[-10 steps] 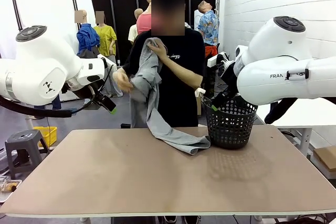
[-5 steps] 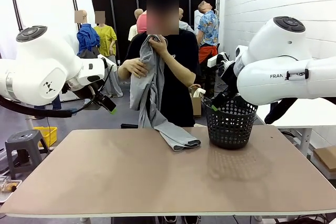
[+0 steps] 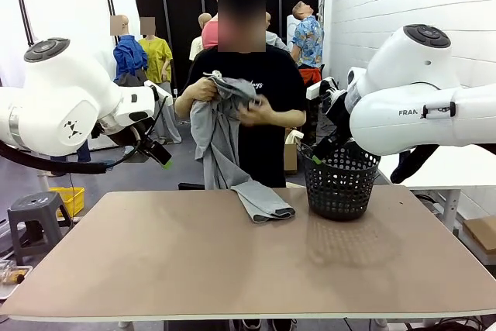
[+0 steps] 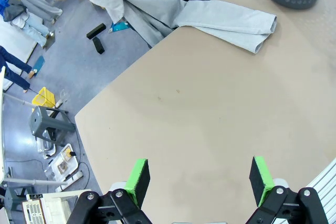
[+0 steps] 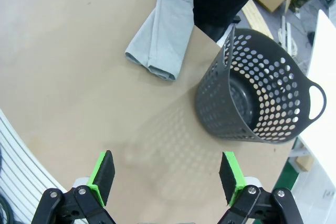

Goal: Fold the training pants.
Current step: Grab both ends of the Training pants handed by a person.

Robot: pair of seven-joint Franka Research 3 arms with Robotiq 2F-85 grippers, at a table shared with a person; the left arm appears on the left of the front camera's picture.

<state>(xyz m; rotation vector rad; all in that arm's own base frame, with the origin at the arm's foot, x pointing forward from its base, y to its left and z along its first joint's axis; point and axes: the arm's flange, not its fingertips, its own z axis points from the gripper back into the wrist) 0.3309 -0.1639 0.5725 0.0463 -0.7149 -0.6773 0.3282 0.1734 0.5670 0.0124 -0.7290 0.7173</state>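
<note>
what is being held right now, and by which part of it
The person's hands grip the training pants by their upper part, leg ends resting on the table. The left gripper and right gripper are open, holding nothing.

I read "FRAN" in dark letters on the right arm (image 3: 422, 118), cut off there. The print on the person's shirt (image 3: 273, 75) is too small for me.

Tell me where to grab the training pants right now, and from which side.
Grip the leg cuffs of the training pants, the only part lying flat on the table; the person's hands hold the upper end up at chest height. Come down from above on the robot's side, probably with the open left gripper, since the basket stands close on their right.
</note>
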